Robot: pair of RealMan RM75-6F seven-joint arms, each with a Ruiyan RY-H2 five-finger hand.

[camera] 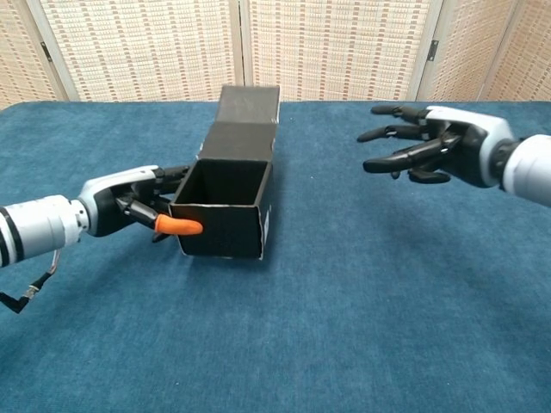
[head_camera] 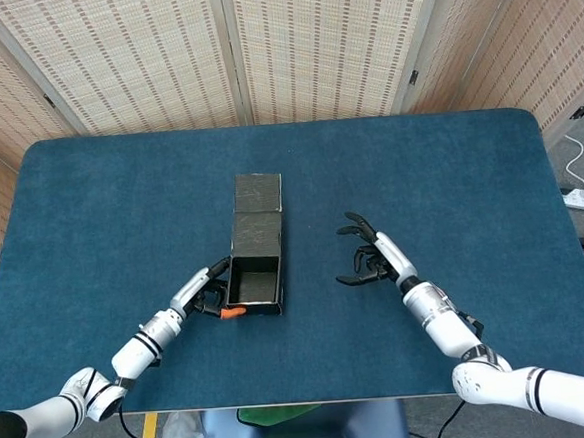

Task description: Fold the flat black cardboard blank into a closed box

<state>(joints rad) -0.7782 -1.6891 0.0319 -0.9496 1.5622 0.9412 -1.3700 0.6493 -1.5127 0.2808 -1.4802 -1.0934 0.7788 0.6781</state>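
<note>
1. The black box point(camera: 225, 206) sits left of frame centre on the blue table point(camera: 362, 327), top open, lid flap back.
2. The left hand point(camera: 138, 206) grips its left wall.
3. The right hand point(camera: 430, 146), fingers spread wide and holding nothing, hovers at upper right.

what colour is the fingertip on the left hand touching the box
Bright orange fingertip on the left hand, against the black cardboard box; clearest in the chest view.
</note>
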